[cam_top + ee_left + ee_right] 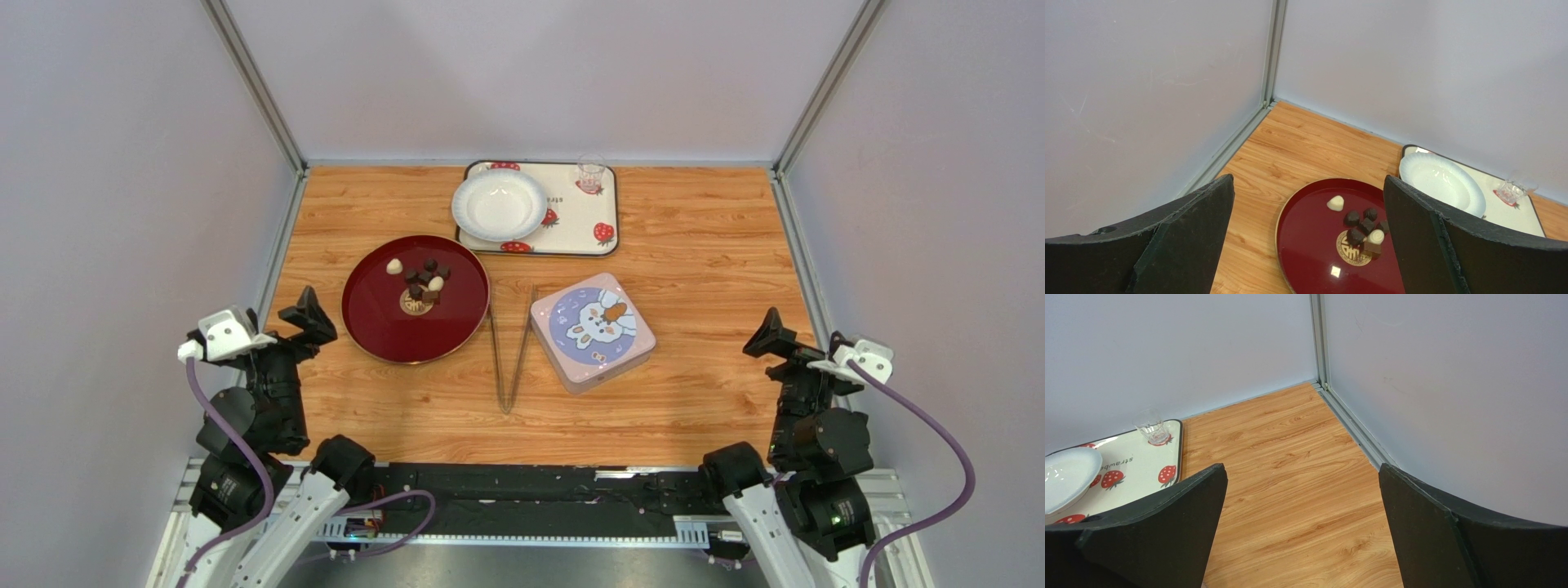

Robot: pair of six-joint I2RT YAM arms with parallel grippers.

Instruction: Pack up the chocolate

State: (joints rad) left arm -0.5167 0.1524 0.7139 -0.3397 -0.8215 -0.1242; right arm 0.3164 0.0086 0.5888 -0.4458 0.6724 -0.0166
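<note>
Chocs [422, 280] sit loose on red tray [371, 327], pink tin [593, 331] lid-on beside tongs [511, 347], both pincers (L [309, 314], R [771, 331]) spread wide & empty near tabletop edge; for packing, steady tin w/ one arm, lift lid straight.

We see two arms with black joints and white lower links. Each carries a white camera block [224, 331] just behind its pincer, with a purple cable [939, 425] running back from it. The left pincer [309, 317] and right pincer [769, 333] have broad, matte black, wedge-shaped fingers [1425, 228] with rough edges.
</note>
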